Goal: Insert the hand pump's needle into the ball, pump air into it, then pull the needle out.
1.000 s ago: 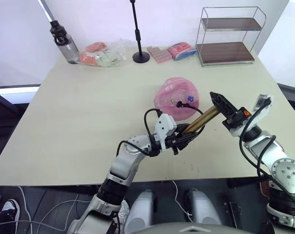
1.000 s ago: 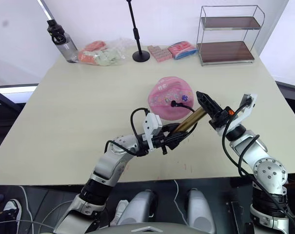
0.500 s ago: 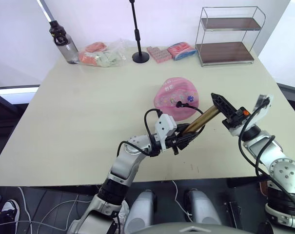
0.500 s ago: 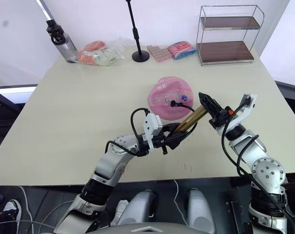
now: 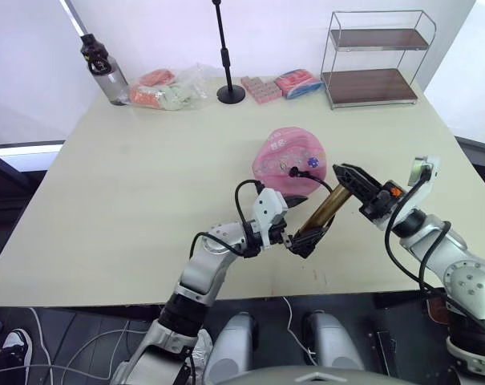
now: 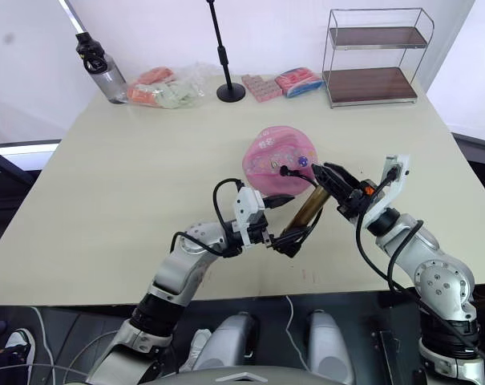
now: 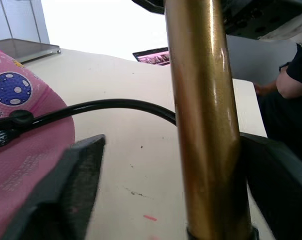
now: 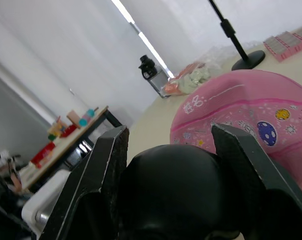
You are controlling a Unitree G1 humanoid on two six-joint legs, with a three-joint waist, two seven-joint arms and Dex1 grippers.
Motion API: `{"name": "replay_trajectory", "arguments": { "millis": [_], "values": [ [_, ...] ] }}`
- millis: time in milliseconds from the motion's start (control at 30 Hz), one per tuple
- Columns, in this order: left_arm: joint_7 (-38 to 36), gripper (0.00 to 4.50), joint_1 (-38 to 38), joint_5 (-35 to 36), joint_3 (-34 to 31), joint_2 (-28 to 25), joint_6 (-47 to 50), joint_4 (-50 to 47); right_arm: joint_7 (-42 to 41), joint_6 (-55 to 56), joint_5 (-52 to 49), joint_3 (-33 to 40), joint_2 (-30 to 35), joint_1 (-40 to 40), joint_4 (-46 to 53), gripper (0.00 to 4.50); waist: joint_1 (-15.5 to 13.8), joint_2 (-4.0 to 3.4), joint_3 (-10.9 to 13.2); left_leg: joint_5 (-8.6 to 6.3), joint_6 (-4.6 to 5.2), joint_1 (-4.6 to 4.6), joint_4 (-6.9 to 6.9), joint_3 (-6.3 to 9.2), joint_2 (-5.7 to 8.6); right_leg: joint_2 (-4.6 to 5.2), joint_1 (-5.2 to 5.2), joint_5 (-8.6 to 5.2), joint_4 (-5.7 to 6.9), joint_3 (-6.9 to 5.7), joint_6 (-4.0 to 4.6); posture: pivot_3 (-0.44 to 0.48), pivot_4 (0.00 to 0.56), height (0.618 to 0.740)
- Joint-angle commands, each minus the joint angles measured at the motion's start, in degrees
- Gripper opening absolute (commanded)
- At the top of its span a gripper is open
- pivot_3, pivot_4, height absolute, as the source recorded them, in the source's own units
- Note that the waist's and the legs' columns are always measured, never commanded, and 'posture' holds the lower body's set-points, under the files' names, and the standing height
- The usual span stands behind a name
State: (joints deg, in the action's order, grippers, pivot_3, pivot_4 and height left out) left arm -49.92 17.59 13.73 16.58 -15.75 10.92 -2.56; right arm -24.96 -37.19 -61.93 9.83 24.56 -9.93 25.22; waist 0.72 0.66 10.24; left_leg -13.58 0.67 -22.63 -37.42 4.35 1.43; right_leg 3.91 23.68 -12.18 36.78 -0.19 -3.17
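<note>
Fingers of the right gripper clamp the hand pump (image 5: 322,210) beside the ball (image 5: 290,160).

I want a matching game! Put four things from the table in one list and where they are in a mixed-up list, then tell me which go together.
Things:
1. pink rubber ball
2. bronze-gold hand pump
3. dark-capped water bottle
4. wire shelf rack with two wooden shelves

Places:
A. far left corner of the table
B. held in the right gripper
C. far right of the table
D. middle of the table, black hose plugged in

Pairs: 1-D, 2-B, 3-A, 4-C
</note>
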Motion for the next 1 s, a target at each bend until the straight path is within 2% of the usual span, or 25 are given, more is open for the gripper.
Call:
{"name": "replay_trajectory", "arguments": {
  "millis": [33,267,533,800,1000],
  "values": [
    [-3.5,4.45,0.4,1.4,-0.3,-1.7,-0.6,-0.5,-8.6,5.9,7.8,-3.2,2.8,0.7,5.0,2.12,0.0,0.00,0.0,0.00,0.00,0.00,0.00,0.01,0.00,0.00,0.00,0.00,0.00,-0.01,0.00,0.000,0.150,0.740],
    [-9.2,4.45,1.2,1.8,0.5,-3.7,-1.1,1.2,-19.0,15.3,20.2,-7.7,6.0,0.9,3.1,2.12,-0.1,0.01,0.0,0.00,0.00,-0.03,0.00,0.02,0.00,0.03,0.00,0.00,-0.05,-0.03,-0.01,0.000,0.150,0.740],
    [-13.7,4.45,4.8,-0.6,3.0,-3.6,-4.7,7.7,-27.6,23.2,27.4,-8.7,7.6,3.0,-2.6,2.12,-0.2,0.02,0.0,0.00,0.00,-0.04,0.00,0.03,0.00,0.03,0.00,0.00,-0.06,-0.04,0.00,0.000,0.150,0.740],
    [-16.7,4.45,8.5,-1.5,4.5,-1.2,-6.4,13.5,-34.1,28.1,28.8,-7.8,7.9,4.4,-7.6,2.12,-0.1,0.03,0.0,0.00,-0.01,-0.02,0.00,0.03,0.02,0.03,-0.01,0.00,-0.04,-0.04,-0.01,0.000,0.150,0.740],
    [-17.1,4.45,11.0,-4.6,6.4,1.1,-8.1,20.3,-34.2,28.8,30.1,-8.6,7.7,4.2,-9.6,2.12,-0.1,0.04,0.0,0.00,-0.01,0.01,0.00,0.02,0.03,0.03,-0.03,0.01,-0.03,-0.04,-0.01,0.000,0.150,0.740]
  ]
}}
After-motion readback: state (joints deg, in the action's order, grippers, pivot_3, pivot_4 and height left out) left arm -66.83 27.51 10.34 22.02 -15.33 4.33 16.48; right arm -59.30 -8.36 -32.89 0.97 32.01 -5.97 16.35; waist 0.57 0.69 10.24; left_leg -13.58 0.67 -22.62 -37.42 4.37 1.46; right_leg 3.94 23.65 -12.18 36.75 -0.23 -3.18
